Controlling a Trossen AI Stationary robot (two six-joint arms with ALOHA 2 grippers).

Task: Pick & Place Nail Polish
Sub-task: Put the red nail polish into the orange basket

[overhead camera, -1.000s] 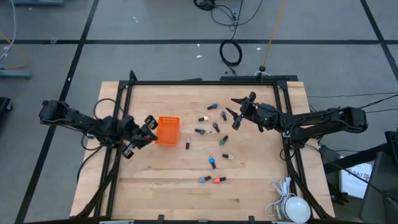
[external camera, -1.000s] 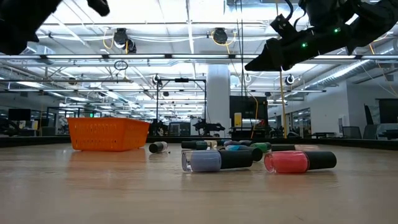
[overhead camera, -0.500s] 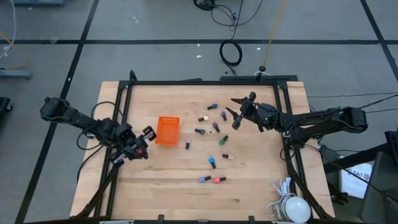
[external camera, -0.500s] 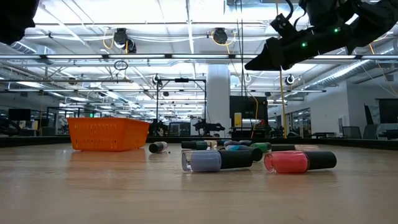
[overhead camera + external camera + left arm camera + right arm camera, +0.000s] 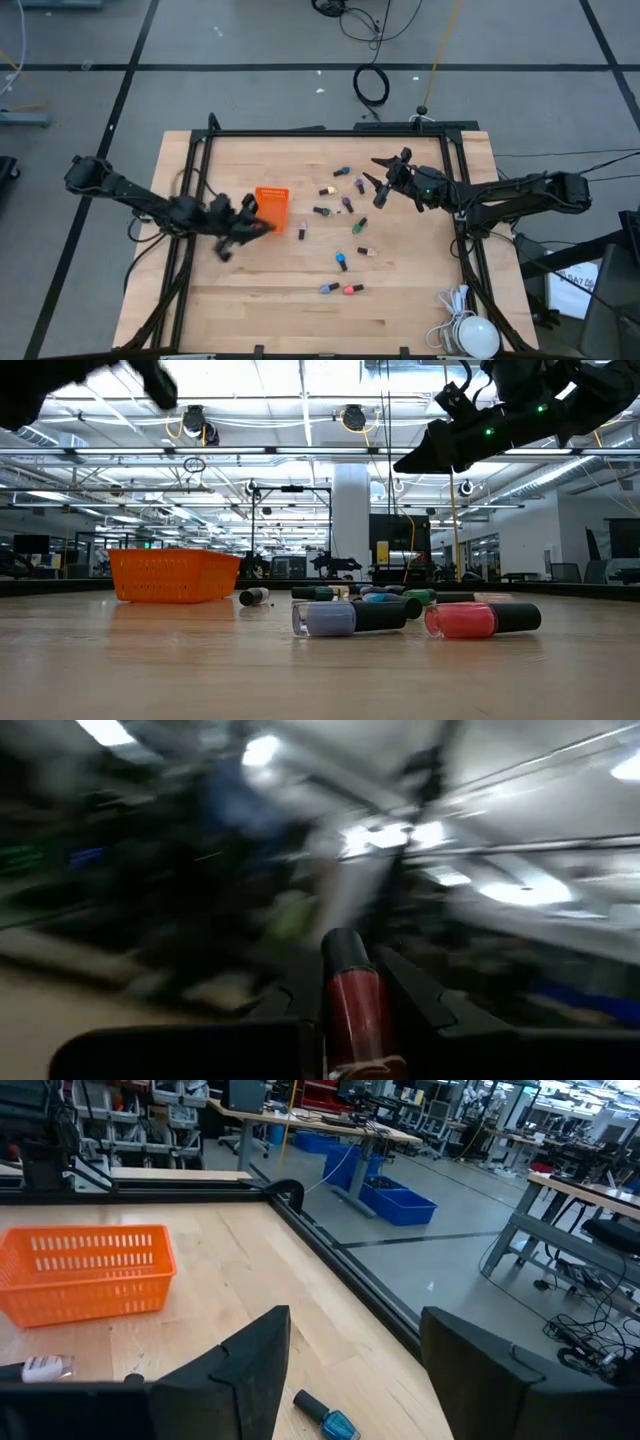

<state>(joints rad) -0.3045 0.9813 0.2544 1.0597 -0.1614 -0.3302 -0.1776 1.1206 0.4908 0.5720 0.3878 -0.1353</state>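
Bottles of nail polish (image 5: 342,262) lie scattered on your table (image 5: 260,290), all on their sides, to the right of the orange basket (image 5: 270,208). A blue one (image 5: 345,618) and a pink one (image 5: 482,620) lie side by side at the near edge of the bunch. One red bottle (image 5: 353,1005) sits pinched between the fingers of your left claw (image 5: 252,227), which is closed tight on it, just beside the basket's near left corner. Your right claw (image 5: 376,181) hangs above the far right part of the bunch with its fingers spread wide and nothing in them. A teal bottle (image 5: 326,1418) lies under it.
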